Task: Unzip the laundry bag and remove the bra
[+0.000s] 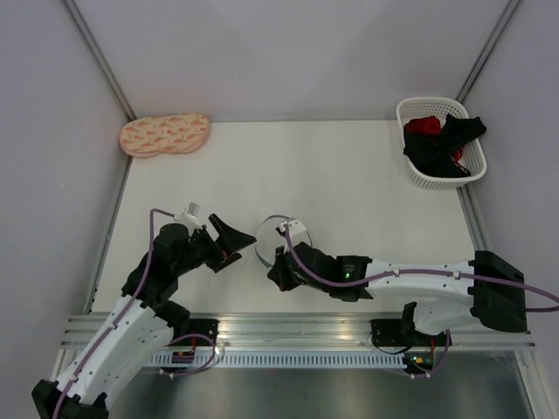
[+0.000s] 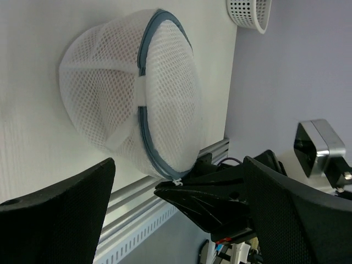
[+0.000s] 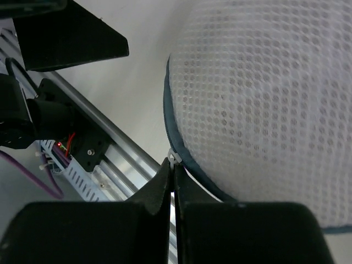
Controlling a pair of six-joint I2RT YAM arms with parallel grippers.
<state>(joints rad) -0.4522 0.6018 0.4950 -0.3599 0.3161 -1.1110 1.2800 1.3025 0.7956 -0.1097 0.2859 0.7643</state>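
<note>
The laundry bag (image 1: 281, 234) is seen standing upright on the white table (image 1: 349, 183), puffed into a dome, with its grey-blue zipper rim (image 2: 144, 118) running round it. It lies just ahead of the right gripper (image 3: 173, 175), whose fingers are pressed together on the small white zipper pull (image 3: 174, 159) at the near edge of the rim. What is inside cannot be made out through the mesh.

The left gripper (image 1: 238, 243) is pointed at the bag from its other side. Its jaws are spread wide, nothing is held between them, and the bag sits just beyond the fingertips without being touched.

Bare tabletop extends past both tools to the far wall. Behind them, the near edge is bounded by an aluminium rail (image 1: 297, 325).

Well beyond the right gripper, in the far corner on its outer side, a white lattice basket (image 1: 419, 99) with black and red garments (image 1: 437, 148) is placed. Well beyond the left gripper, at the far edge, a peach pad (image 1: 164, 134) is laid. The space is closed in by pale lilac-grey walls.
</note>
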